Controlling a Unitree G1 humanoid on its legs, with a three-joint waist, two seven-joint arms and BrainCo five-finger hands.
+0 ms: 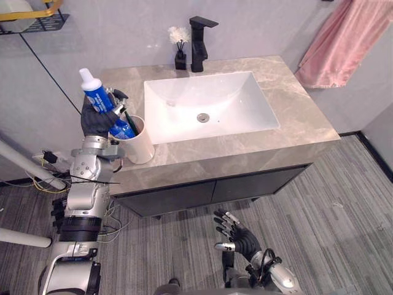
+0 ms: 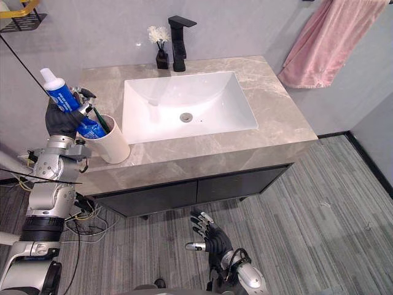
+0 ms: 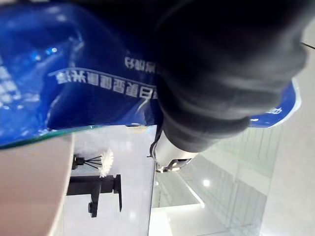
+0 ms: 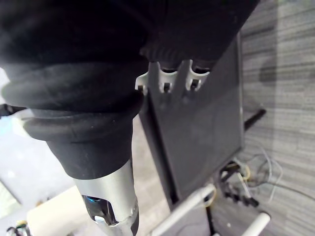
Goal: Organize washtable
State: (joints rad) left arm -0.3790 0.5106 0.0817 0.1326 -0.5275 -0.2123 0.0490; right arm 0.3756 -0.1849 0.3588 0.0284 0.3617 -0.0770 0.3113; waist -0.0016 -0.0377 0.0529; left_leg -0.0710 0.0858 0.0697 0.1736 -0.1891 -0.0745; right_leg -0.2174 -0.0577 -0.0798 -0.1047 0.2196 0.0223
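Observation:
A blue toothpaste tube (image 1: 97, 93) with a white cap stands tilted, cap up, its lower end inside a white cup (image 1: 140, 146) on the left end of the marble counter (image 1: 295, 117). My left hand (image 1: 94, 120) is curled round the tube's middle, just left of the cup's rim. Up close, the tube (image 3: 74, 73) lies against the hand's dark cover (image 3: 221, 73). A dark green toothbrush (image 1: 127, 117) also leans in the cup. My right hand (image 1: 236, 236) hangs low in front of the cabinet, near the floor, fingers relaxed and holding nothing.
A white sink basin (image 1: 209, 104) takes up the counter's middle. A black faucet (image 1: 199, 43) and a small black vase with white flowers (image 1: 180, 52) stand behind it. A pink towel (image 1: 338, 43) hangs at the right wall, a wire shelf (image 1: 37, 21) at the upper left. Dark cabinet doors (image 4: 197, 123) sit below.

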